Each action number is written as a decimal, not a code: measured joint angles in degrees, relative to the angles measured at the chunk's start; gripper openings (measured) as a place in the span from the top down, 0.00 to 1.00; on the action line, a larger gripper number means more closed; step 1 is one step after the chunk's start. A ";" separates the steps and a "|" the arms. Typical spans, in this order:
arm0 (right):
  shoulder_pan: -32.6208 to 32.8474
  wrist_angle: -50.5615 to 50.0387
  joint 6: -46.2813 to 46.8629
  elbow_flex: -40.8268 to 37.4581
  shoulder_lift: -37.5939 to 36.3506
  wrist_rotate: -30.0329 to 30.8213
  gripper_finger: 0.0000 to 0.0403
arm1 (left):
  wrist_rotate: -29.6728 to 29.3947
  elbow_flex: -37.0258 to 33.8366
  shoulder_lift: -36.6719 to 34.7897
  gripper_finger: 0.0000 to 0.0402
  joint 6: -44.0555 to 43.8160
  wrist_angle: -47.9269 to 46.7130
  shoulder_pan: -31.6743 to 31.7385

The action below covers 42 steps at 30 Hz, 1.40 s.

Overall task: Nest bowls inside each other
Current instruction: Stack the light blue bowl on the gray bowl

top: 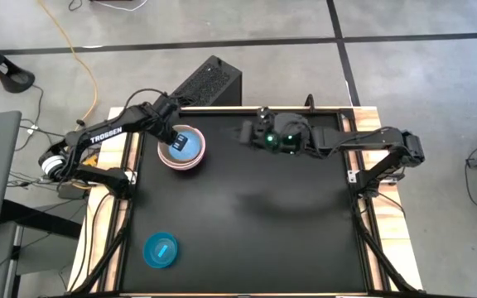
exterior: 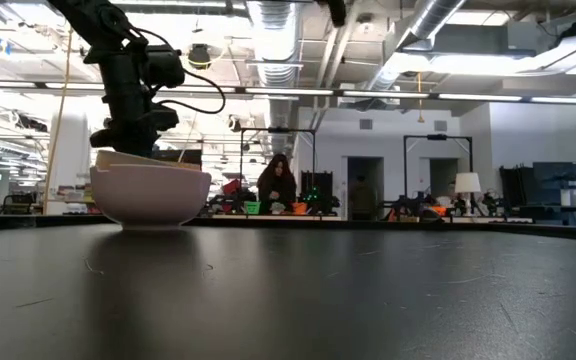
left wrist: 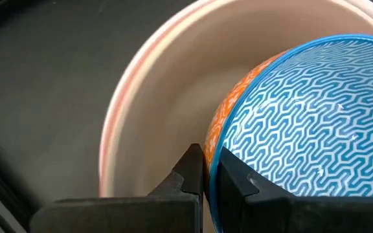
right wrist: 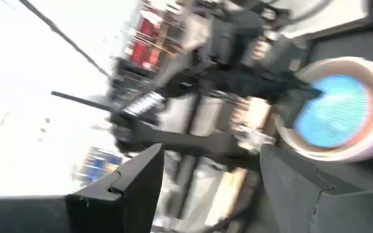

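A stack of pale bowls (top: 180, 157), white and pink outside, stands on the black table (top: 255, 223) at the far left; the low view shows it as stacked bowls (exterior: 150, 190). Inside it sits a blue patterned bowl (left wrist: 303, 123) with an orange outside. My left gripper (top: 176, 142) reaches down into the stack, shut on this blue bowl. A teal-blue bowl (top: 161, 250) stands alone near the front left corner. My right gripper (top: 247, 132) hangs open above the table's far middle, holding nothing; its open fingers (right wrist: 141, 181) point toward the stack (right wrist: 339, 110). My left gripper pinches the blue bowl's rim (left wrist: 211, 162), with one finger inside the bowl and one on its orange outer wall. The fingers come slanting down from above, from the table's left. The blue bowl lies within the pale stack, mouth up; whether it rests there I cannot tell.
The table's middle and right are bare black surface. A dark box (top: 209, 83) stands on the floor behind the far edge. In the low view the room beyond shows a person (exterior: 278, 185) seated far off.
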 joint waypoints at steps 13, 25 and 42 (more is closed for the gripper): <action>-0.06 4.82 10.01 0.00 0.00 -0.85 0.35 | -1.01 0.02 0.00 1.00 0.42 -1.95 0.26; -0.06 3.30 4.91 0.00 0.00 -0.81 0.35 | -1.63 0.02 0.00 1.00 1.28 -2.96 0.26; 0.42 9.25 9.57 0.00 0.02 -0.63 0.35 | -2.83 0.02 0.00 1.00 0.82 0.33 0.26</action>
